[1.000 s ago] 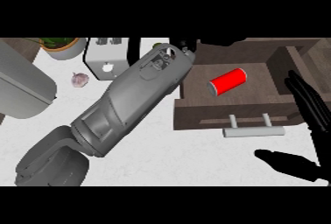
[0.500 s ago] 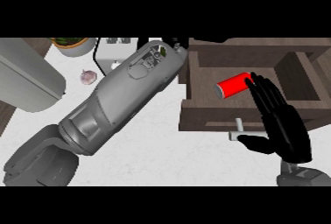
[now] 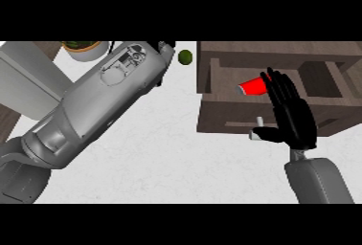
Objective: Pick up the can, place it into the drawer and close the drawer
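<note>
Since half a second ago, our right hand (image 3: 291, 112) has slid up over the drawer front, and the whole scene sits shifted in the head view.

From that one view, we see the right hand released, fingers straight and holding nothing, laid flat across the front of the open drawer (image 3: 219, 107). The red can (image 3: 252, 86) lies on its side inside the drawer, partly hidden behind our fingertips. A pale handle (image 3: 256, 128) pokes out just beside the tip of the thumb. Our left forearm (image 3: 99, 110) crosses the counter (image 3: 155, 158) toward the far edge; its hand is hidden past the wrist, so we cannot tell its state. A small green fruit (image 3: 185, 57) rests near that wrist.

We judge only the closing remains. Pushing off-centre could skew the drawer and jam it, or our fingertips could catch inside.
</note>
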{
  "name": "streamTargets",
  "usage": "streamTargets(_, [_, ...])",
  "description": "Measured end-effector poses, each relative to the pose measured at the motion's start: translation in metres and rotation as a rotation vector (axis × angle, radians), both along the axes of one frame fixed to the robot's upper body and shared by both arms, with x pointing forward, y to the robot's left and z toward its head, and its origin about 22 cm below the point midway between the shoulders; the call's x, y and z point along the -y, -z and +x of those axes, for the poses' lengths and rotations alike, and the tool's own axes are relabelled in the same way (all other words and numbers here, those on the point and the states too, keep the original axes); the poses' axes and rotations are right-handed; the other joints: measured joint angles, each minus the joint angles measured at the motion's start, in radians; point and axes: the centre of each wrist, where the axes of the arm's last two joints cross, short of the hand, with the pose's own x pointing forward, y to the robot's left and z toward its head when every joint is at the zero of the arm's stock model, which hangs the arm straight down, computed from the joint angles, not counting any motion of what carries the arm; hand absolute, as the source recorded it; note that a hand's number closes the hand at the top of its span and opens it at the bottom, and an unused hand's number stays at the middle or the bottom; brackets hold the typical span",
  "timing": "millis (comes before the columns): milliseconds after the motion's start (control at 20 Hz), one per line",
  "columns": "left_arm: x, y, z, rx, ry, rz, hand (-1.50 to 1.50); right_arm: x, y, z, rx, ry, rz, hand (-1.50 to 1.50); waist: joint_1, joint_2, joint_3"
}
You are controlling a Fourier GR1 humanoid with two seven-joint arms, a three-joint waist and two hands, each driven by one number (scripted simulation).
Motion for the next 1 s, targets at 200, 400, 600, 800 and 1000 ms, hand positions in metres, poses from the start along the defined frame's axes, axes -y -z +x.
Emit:
streamTargets(200, [-0.013,-0.006,-0.006,-0.004,0.002,0.002,-1.5,0.004,0.008,0.019,0.019,0.018,-0.038,-1.5,0.01,-0.005,-0.005])
streamTargets(400, [-0.026,-0.009,-0.009,-0.016,0.007,0.002,-1.5,0.006,0.014,0.038,0.057,0.05,-0.09,-1.5,0.019,-0.005,-0.009])
streamTargets(600, [-0.042,-0.009,-0.012,-0.026,0.008,0.007,-1.5,0.01,0.017,0.056,0.095,0.08,-0.116,-1.5,0.031,-0.002,-0.009])
streamTargets(800, [-0.053,-0.004,-0.019,-0.038,0.009,0.009,-1.5,0.007,0.019,0.073,0.129,0.118,-0.112,-1.5,0.031,0.001,-0.006])
streamTargets(1000, [-0.066,0.002,-0.026,-0.046,0.009,0.012,-1.5,0.008,0.013,0.092,0.145,0.153,-0.106,-1.5,0.038,0.01,-0.001])
